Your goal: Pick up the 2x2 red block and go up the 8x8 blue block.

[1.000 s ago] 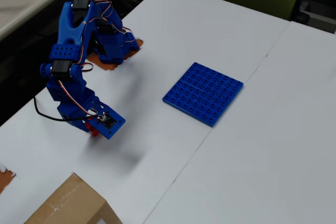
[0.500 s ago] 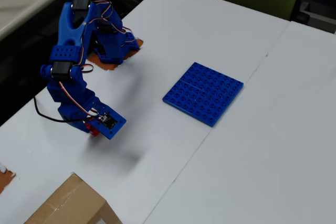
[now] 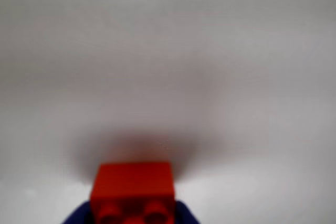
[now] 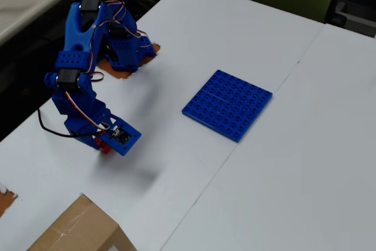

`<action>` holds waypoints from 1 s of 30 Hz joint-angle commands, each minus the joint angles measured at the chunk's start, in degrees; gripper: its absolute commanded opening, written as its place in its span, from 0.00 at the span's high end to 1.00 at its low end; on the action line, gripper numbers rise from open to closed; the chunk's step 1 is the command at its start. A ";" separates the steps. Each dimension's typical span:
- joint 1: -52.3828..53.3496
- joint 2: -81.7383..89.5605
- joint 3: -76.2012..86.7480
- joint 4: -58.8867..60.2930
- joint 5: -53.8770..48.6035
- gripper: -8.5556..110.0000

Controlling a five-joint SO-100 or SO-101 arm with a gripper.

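1. Gripper of the blue arm sits low over the white table, at left-centre in the overhead view; it looks closed on the red block, w/ only a bit of red showing under the wrist.
2. Wrist view: red block at the bottom centre, blurry, two round studs facing the camera, blue gripper parts just beside it on both sides at the lower edge. Fingertips themselves are cut off by the frame, so the grip is read from the blue hugging the block's sides.
3. Can't tell whether the block is touching the table or just off it; a soft dark shadow lies on the table right behind it in the wrist view.
4. Blue plate, flat & studded, lies on the table well apart from the gripper, to the right in the overhead view, roughly lined up with the table edges. Nothing on top of it.
5. Arm base is at the upper left, on an orange-brown patch near the table's edge.
6. Cardboard box at the bottom left corner, near the gripper but apart from it.
7. Seam btw two white tabletops runs diagonally just right of the plate.
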 commanded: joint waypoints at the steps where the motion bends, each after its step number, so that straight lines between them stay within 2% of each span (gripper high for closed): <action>1: 0.35 0.62 -0.79 -0.62 -1.05 0.92; 9: -2.55 4.92 -0.88 1.67 -1.14 0.93; 22: -13.62 15.73 -9.49 16.17 0.79 0.92; 30: -23.12 21.71 -9.58 16.52 3.43 0.92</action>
